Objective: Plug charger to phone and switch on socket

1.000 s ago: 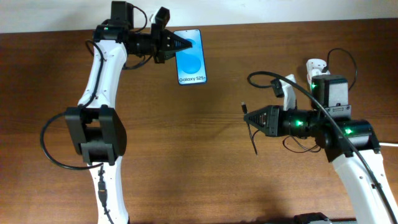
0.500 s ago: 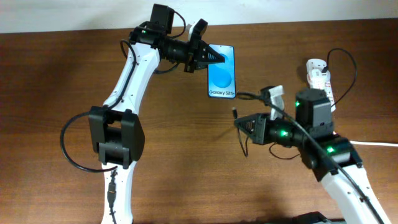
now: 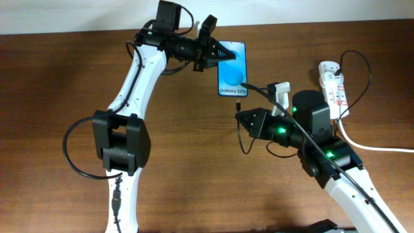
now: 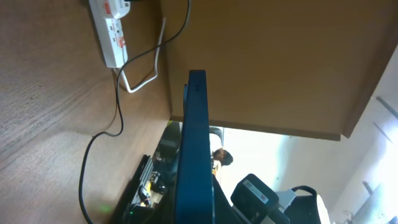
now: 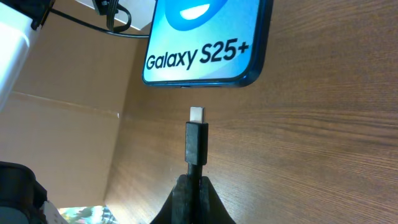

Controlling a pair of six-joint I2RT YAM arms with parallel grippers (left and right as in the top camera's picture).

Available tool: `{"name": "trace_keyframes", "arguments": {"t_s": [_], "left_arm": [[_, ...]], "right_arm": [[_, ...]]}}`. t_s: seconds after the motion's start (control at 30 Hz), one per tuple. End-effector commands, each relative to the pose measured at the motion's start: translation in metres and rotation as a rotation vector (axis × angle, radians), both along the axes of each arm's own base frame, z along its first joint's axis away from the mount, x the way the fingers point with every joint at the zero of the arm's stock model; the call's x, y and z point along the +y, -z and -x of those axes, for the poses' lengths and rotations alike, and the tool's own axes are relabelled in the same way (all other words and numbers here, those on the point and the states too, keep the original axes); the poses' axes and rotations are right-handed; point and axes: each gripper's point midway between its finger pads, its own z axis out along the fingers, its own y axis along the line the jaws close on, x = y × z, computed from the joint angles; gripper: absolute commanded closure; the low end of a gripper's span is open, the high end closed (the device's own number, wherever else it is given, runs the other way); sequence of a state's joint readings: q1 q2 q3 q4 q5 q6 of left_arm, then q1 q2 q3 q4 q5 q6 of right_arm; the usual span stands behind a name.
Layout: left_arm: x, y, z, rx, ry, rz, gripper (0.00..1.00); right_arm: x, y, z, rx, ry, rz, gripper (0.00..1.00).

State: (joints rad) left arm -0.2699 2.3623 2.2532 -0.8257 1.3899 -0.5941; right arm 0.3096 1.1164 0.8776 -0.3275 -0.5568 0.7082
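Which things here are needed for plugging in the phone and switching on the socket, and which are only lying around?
Needed:
phone, held in the left gripper
charger, its plug in the right gripper, tip just short of the phone's edge
socket

Only lying there:
thick white lead running from the socket
wooden table

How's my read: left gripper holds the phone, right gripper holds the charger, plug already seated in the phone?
Not seated: the right wrist view shows the tip of the charger just short of the phone, gap visible. Left gripper and right gripper holds are right.
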Motion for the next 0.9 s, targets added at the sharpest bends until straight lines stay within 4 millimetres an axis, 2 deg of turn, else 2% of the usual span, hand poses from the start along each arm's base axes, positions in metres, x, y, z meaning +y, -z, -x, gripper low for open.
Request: {"name": "trace_keyframes", "arguments": {"t_s": [0.0, 0.23, 0.4, 0.67, 0.87], "left_arm": [[0.001, 0.0, -0.003, 0.007, -0.021, -0.021, 1.0], [-0.011, 0.0, 0.004, 0.001, 0.002, -0.022, 1.0], [-0.011, -0.001, 0.005, 0.004, 0.01, -0.014, 1.0], [-0.005, -0.003, 0.0, -0.013, -0.004, -0.009, 1.0], [-0.003, -0.003, -0.002, -0.013, -0.009, -0.009, 1.0]], "right_arm": [[0.002, 0.003, 0.001, 0.004, -0.003, 0.001, 0.96], [0.005, 0.004, 0.002, 0.009, -0.009, 0.002, 0.96], [0.009, 0.021, -0.003, 0.078, -0.011, -0.001, 0.96], [0.015, 0.013, 0.0, 0.04, -0.067, -0.024, 0.96], [0.012, 0.012, -0.003, 0.027, -0.044, -0.012, 0.96]]}}
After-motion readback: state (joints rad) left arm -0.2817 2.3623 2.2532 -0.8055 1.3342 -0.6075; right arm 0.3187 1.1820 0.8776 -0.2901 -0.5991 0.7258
